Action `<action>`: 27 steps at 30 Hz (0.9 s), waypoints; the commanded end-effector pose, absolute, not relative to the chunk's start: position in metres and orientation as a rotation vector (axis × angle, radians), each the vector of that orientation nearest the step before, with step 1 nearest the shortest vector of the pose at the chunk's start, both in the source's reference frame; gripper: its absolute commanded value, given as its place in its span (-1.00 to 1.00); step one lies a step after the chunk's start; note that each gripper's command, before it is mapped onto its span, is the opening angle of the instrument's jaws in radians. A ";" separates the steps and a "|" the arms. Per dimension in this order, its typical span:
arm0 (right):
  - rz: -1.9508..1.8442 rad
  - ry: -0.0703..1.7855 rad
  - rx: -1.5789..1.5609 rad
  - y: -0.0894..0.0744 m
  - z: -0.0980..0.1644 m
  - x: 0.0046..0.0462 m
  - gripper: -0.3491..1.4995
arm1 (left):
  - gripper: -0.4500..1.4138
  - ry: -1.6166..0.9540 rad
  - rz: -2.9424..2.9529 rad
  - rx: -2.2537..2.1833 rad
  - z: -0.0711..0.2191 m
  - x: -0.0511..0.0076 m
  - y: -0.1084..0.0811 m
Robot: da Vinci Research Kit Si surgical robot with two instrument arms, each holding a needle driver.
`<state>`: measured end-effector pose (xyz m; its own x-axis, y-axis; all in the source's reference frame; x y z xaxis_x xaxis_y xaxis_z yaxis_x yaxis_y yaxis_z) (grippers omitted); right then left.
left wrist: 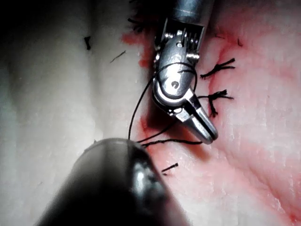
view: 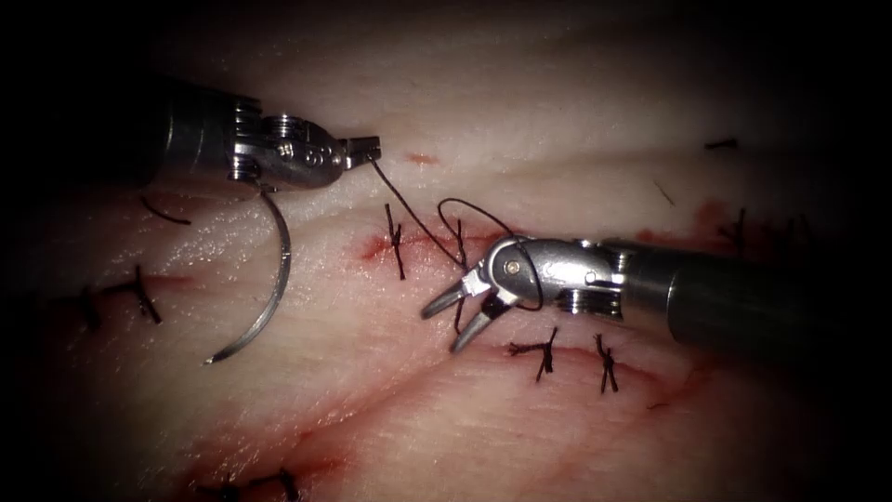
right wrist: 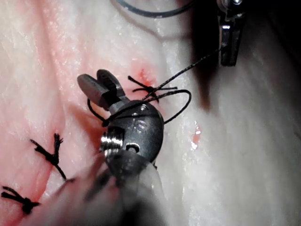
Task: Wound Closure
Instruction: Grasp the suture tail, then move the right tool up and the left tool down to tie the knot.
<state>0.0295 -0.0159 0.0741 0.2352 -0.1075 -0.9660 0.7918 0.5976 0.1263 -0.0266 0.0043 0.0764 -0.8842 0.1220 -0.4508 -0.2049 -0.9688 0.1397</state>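
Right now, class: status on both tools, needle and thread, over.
Left tool shut on thread. Right tool open, empty, thread looped round it. Needle hanging clear of tissue, left of cut.

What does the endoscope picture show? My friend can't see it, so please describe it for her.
The left tool holds the thread in shut jaws, while the right tool, jaws open and empty, has thread looped around it above the cut. The curved needle hangs clear of the tissue, left of the cut.
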 end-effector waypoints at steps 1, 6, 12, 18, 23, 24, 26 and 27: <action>-0.698 1.168 0.713 -0.015 0.074 0.0300 -1.00 | -1.00 0.275 2.883 -0.675 0.077 -0.0272 0.005; -0.605 1.154 0.730 -0.013 0.073 0.0291 -1.00 | -1.00 0.261 2.885 -0.690 0.075 -0.0268 0.001; -0.408 1.298 0.771 -0.009 0.073 0.0284 -1.00 | -1.00 0.186 2.924 -0.700 0.072 -0.0277 -0.006; -0.255 1.328 0.806 -0.006 0.074 0.0280 -1.00 | -1.00 0.143 3.004 -0.713 0.066 -0.0302 -0.013; -0.189 1.289 0.795 -0.006 0.077 0.0280 -1.00 | -1.00 0.086 3.057 -0.766 0.059 -0.0337 -0.018; -0.180 1.279 0.790 -0.006 0.077 0.0280 -1.00 | -1.00 0.054 3.087 -0.783 0.057 -0.0345 -0.019; -0.170 1.276 0.791 -0.006 0.078 0.0280 -1.00 | -1.00 0.003 3.100 -0.832 0.053 -0.0356 -0.020; -0.166 1.272 0.785 -0.005 0.078 0.0280 -1.00 | -1.00 -0.028 3.106 -0.876 0.051 -0.0361 -0.021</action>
<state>0.0271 -0.0062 0.0783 0.3292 0.3079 -0.8927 0.5151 0.7338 0.4430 -0.0356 -0.0212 0.0496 -0.8444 -0.0830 -0.5293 0.0967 -0.9953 0.0018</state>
